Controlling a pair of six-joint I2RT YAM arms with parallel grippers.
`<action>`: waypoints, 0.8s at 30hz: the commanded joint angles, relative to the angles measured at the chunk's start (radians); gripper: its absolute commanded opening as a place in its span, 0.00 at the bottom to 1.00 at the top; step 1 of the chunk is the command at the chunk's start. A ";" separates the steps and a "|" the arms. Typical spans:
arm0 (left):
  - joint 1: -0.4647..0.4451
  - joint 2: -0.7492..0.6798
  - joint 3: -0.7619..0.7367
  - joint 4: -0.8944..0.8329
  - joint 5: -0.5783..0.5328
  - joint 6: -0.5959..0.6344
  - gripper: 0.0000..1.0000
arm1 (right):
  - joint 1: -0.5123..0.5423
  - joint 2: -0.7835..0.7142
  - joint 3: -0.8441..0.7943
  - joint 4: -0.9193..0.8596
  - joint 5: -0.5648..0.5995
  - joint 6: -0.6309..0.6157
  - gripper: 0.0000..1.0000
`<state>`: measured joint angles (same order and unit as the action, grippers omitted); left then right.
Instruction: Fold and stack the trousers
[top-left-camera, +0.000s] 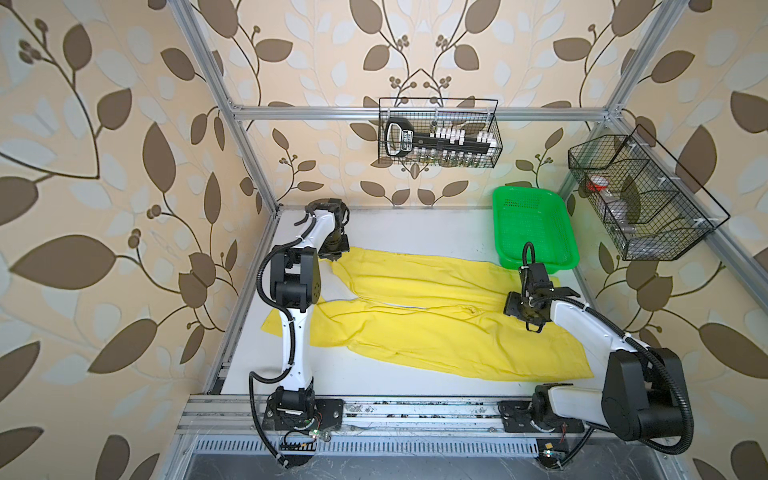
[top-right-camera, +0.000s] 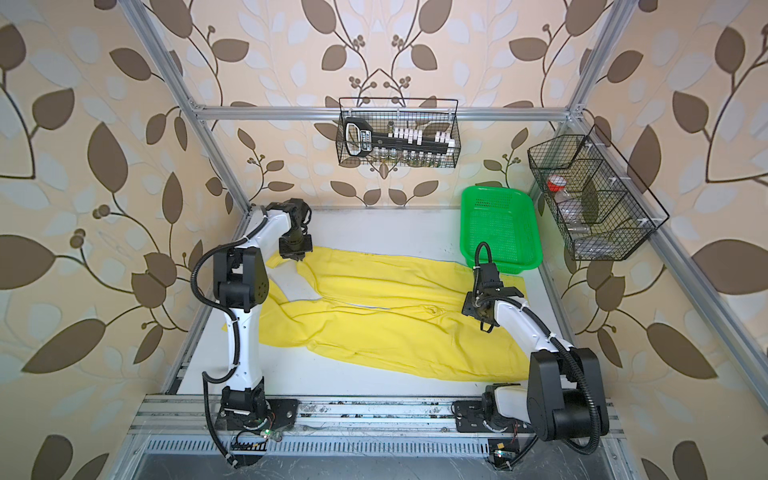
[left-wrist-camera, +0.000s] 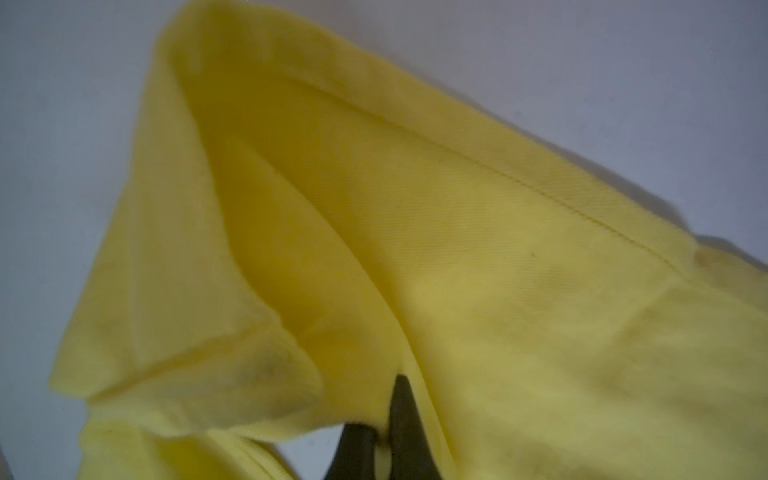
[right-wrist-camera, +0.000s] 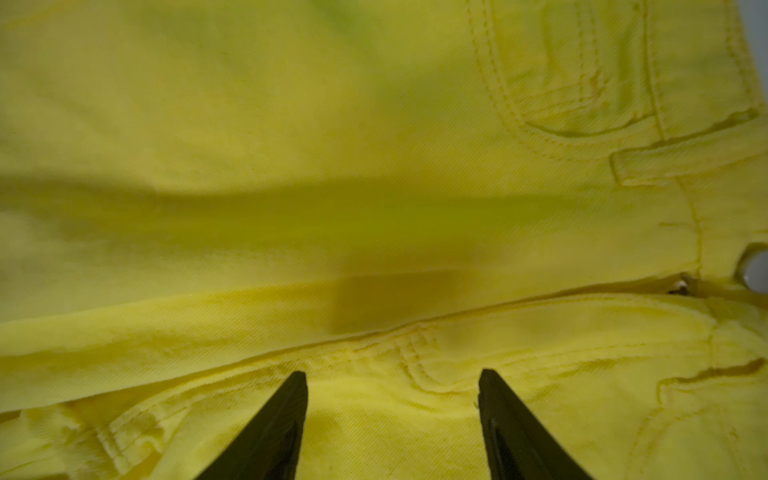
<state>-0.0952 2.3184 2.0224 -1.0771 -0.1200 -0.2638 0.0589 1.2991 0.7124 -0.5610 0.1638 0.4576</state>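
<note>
Trousers (top-left-camera: 436, 328) lie across the table (top-left-camera: 415, 228) — basket (top-left-camera: 559, 261) behind, at right

— How is the left side?
— The white-and-black left arm (top-left-camera: 291, 332) reaches far back, wrist bent down. Its black two-fingered left gripper (left-wrist-camera: 388, 415) is pinched tight on the bright yellow cloth trousers (left-wrist-camera: 498, 270).
— And the right?
— The white-and-black right arm (top-left-camera: 582, 324) is folded low, and its black right gripper (right-wrist-camera: 392, 376) stands parted, apparently gripping nothing.
</note>
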 joint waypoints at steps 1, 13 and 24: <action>-0.035 0.041 0.082 -0.038 -0.062 0.011 0.12 | 0.014 0.009 -0.007 -0.018 -0.008 0.024 0.66; -0.042 0.055 0.183 0.035 -0.179 0.137 0.60 | 0.034 0.028 -0.013 -0.009 -0.030 0.030 0.66; 0.122 -0.012 0.195 -0.005 -0.150 0.301 0.76 | 0.044 0.042 -0.023 0.008 -0.044 0.028 0.66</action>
<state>-0.0357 2.3550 2.1761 -1.0519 -0.2699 -0.0223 0.0925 1.3254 0.7101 -0.5526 0.1337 0.4721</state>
